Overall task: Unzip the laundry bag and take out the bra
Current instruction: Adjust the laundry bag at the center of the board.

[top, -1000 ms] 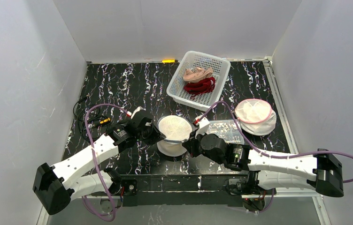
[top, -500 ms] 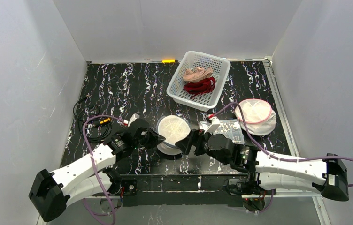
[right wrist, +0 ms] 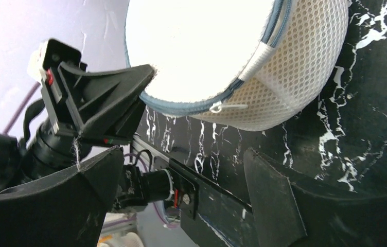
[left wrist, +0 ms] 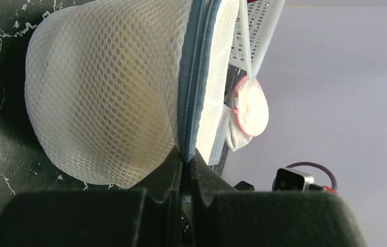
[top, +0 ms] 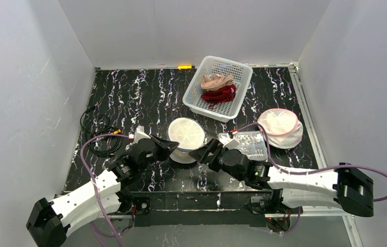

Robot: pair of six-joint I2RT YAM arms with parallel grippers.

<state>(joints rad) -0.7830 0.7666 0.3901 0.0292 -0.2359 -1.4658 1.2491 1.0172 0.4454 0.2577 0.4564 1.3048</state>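
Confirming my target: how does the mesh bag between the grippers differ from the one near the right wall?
The middle bag has blue-grey zipper trim; the right bag has pink trim. The left gripper pinches the middle bag's zipper edge; the right bag lies untouched. Both are round white mesh.

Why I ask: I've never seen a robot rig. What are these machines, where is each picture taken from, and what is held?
Two robot arms are bolted at the near edge of a black marbled table. The wide picture looks down from above; the other two come from wrist cameras. The left gripper is shut on the blue zipper edge of a white mesh laundry bag. The right gripper is open beside it, holding nothing. Farther back: a white basket with a beige garment and a red garment, a pink-rimmed bag, a clear box.
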